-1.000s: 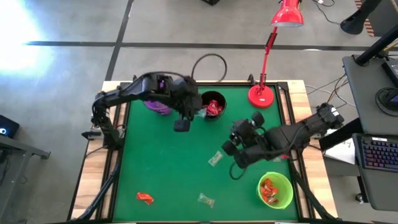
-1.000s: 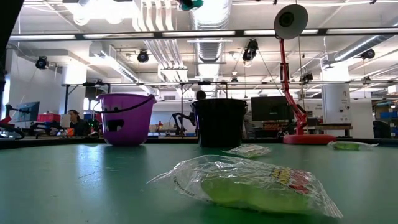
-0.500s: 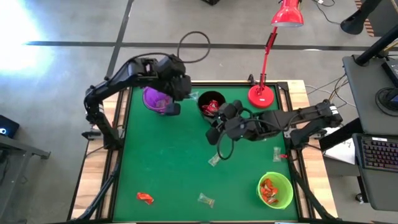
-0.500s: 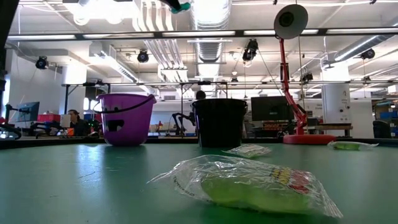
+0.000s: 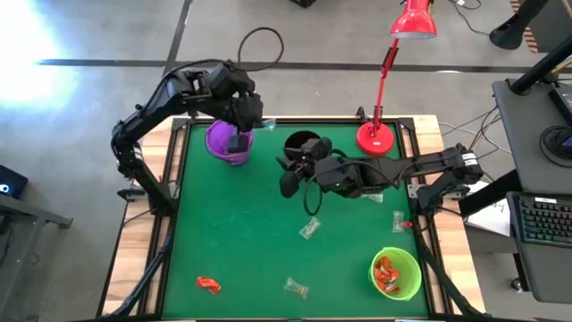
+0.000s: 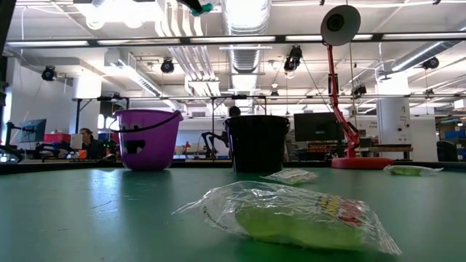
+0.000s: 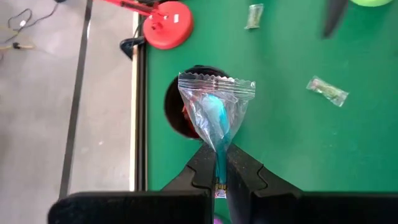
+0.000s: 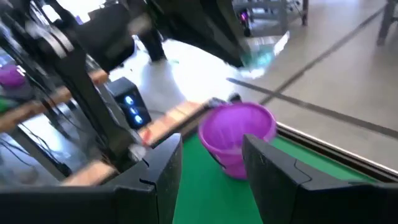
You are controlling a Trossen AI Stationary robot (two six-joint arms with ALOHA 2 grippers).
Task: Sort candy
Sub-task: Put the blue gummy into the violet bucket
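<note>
Dangling from the left gripper (image 7: 219, 163) is a clear-wrapped sweet with a blue centre (image 7: 215, 112), pinched only by the tail of its wrapper between tightly closed fingers. In the high view that gripper (image 5: 239, 136) hangs above the purple cup (image 5: 225, 143) at the back left of the green table (image 5: 241, 233). From here I'd say the risk is in the drop: the wrapper is light and floppy, so if the fingers part while the gripper sits near the cup's rim, the sweet could flutter wide, catch the rim, or cling to a finger instead of falling.

The right gripper (image 5: 288, 177) is stretched toward the middle of the table beside the black cup (image 5: 302, 148), fingers spread and holding nothing; its own wrist camera shows the purple cup (image 8: 237, 135) ahead between its two open fingers (image 8: 163, 180). That worries me a little: both arms are crowding the same back corner, and a reach by either could knock the other, or tip a cup that already holds red sweets.

Loose candy still lies about: a clear piece (image 5: 309, 229) near the centre, another (image 5: 296, 287) by the front edge, an orange-red one (image 5: 208, 284) at front left, and a small piece (image 5: 399, 219) near the right edge. The green cup (image 5: 395, 274) at front right holds orange-red sweets. A right-arm swing low across the table could sweep the central piece away.
</note>
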